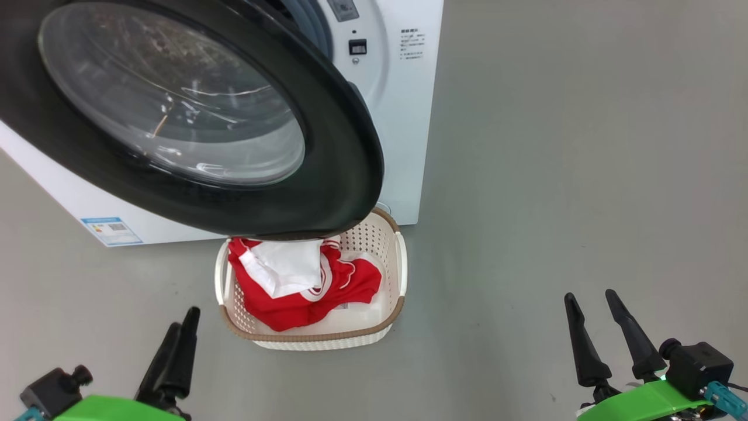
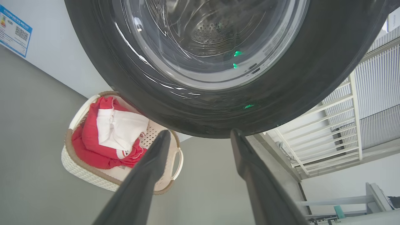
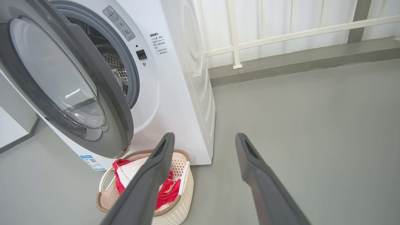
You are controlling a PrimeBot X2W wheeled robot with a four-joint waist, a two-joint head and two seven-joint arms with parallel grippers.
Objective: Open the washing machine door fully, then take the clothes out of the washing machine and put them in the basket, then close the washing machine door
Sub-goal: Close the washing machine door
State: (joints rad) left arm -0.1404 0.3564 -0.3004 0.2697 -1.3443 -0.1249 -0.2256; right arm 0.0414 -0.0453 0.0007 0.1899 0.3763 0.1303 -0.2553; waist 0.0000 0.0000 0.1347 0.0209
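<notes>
My left gripper [image 1: 183, 318] sits low at my left over the grey floor [image 1: 555, 175]. In the left wrist view its two dark fingers stand well apart with nothing between them, so its jaws are wide and empty. My right gripper [image 1: 590, 296] sits low at my right, its fingers also spread wide, holding nothing and touching nothing.

The washing machine [image 3: 175, 93] stands ahead of me, white, with a small blue label [image 1: 111, 230] at a lower corner. Its door [image 1: 345, 146] hangs swung out toward me, the black rim and glass window blocking most of the opening in the head view. From the right wrist view I can see past the door's edge to the grey gasket and part of the steel drum [image 3: 115, 62].

The basket [image 1: 327, 338] rests on the floor just in front of the machine, its far end under the door's lower edge. The clothes [image 1: 345, 283] lie inside it, a red bundle with a white piece [image 1: 289, 266] on top. Both my grippers are well apart from the basket.
</notes>
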